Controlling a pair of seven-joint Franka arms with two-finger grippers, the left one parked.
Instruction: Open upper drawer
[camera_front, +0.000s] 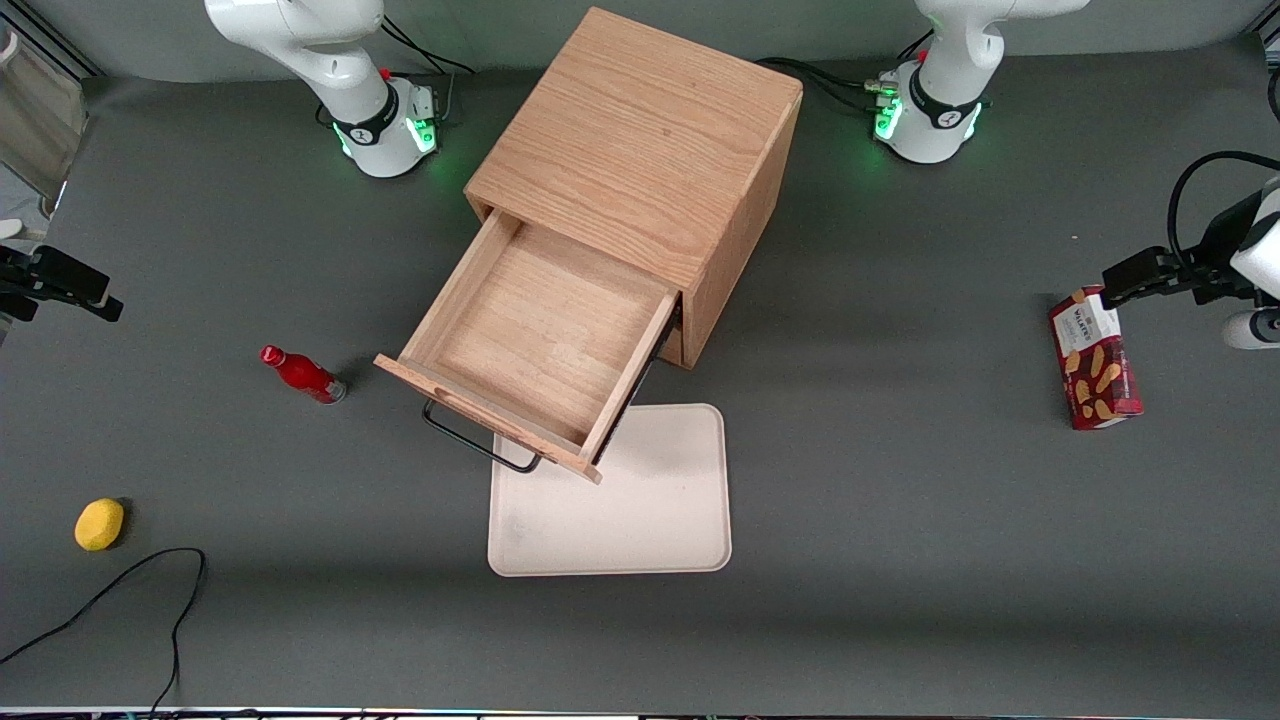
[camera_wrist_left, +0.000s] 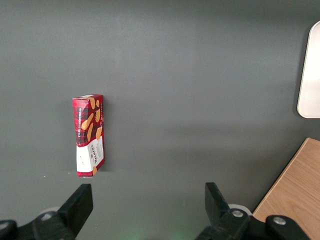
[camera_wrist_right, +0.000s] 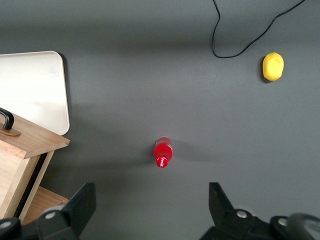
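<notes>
Upper drawer (camera_front: 540, 340) of light oak, pulled well out of the cabinet (camera_front: 640, 150) – shallow, grain-lined, bare inside, thin black bar handle (camera_front: 478, 443) over one cream rounded tray (camera_front: 620, 500). End effector (camera_wrist_right: 150, 210) with fingers spread apart, gripping nothing, high above one red bottle (camera_wrist_right: 163, 152) on the matte grey surface (camera_front: 900, 550). One yellow lemon (camera_front: 99, 524) near the working arm's edge. One tartan "Walkers" box (camera_front: 1094, 360) toward the parked arm's end.

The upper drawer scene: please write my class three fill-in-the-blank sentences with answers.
1. The upper drawer stands pulled ____.
2. Its black handle overhangs the white ____.
3. The gripper, fingers open, hangs above the table beside the red ____.

Answers: open; tray; bottle.
</notes>
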